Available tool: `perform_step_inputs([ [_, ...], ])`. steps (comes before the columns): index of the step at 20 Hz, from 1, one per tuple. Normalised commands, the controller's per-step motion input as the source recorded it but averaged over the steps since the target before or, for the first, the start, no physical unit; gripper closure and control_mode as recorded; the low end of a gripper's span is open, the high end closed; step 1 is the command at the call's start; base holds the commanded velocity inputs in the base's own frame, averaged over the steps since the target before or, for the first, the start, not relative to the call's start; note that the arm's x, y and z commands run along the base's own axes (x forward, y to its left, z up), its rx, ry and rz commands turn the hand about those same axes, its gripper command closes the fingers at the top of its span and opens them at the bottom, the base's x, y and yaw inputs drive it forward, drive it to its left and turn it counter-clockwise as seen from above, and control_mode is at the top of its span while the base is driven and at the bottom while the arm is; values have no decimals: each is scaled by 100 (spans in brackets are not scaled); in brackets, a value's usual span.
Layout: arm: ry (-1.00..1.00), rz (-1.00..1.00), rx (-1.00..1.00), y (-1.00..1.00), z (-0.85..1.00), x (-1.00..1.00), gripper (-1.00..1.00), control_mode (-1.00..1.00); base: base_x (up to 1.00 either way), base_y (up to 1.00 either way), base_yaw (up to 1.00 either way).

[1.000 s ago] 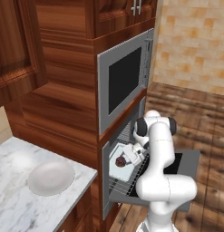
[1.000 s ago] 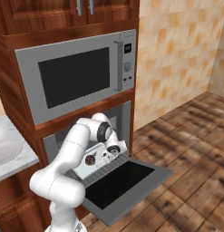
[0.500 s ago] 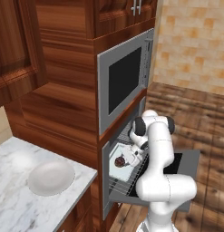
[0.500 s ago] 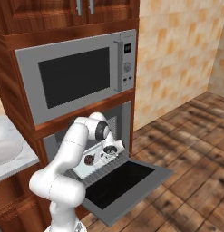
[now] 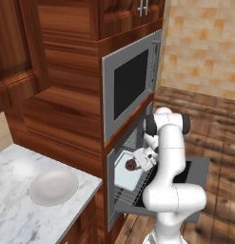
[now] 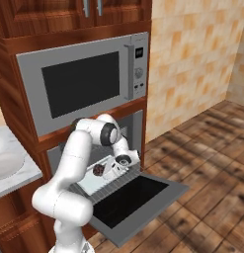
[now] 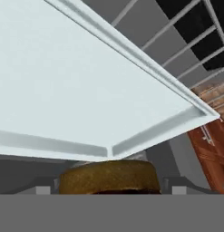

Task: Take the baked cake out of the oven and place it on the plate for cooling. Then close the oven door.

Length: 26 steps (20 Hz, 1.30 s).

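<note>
The oven [image 5: 126, 171] is standing open below the grey microwave [image 5: 131, 88], with the oven door [image 6: 138, 197] lying dropped down flat toward the wooden floor [image 6: 212, 163]. A wire rack [image 5: 126, 195] is projecting from the cavity and carrying a pale square baking tray [image 5: 122, 172]. The baked cake [image 5: 131, 164] is sitting on the tray's middle part as the left base view shows it, a small dark lump with reddish specks (in the right base view it is appearing at [image 6: 98, 170], just beside the arm's wrist).

The white arm is reaching down into the oven mouth, and the claw [image 5: 138, 161] is sitting around the cake. In the hand view the cake [image 7: 109, 179] is lying between the two grey fingertips [image 7: 43, 189] at the bottom edge, with the tray's raised rim [image 7: 154, 131] running just above it. The tips are flanking the cake closely on both sides; whether they are actually pinching it or standing slightly clear of it cannot be told.

The plate [image 5: 53, 187] is resting on the marble table [image 5: 14, 214] to the left of the oven column, near the table's right edge and well apart from the cake.
</note>
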Motion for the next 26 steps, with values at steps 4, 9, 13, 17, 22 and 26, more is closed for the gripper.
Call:
perform_step_inputs([
  [4,-10,-2,-2,-16,100,-100,100,-100,0,0,0],
  [9,-14,-2,-1,0,100,-100,100,-100,0,0,0],
  [13,-9,-4,0,0,100,-100,100,-100,0,0,0],
  [17,-1,-5,0,12,100,-89,100,-100,0,0,0],
  [22,10,-2,0,47,100,-47,100,-100,0,0,0],
  [26,17,0,0,79,100,-55,100,-100,0,0,0],
])
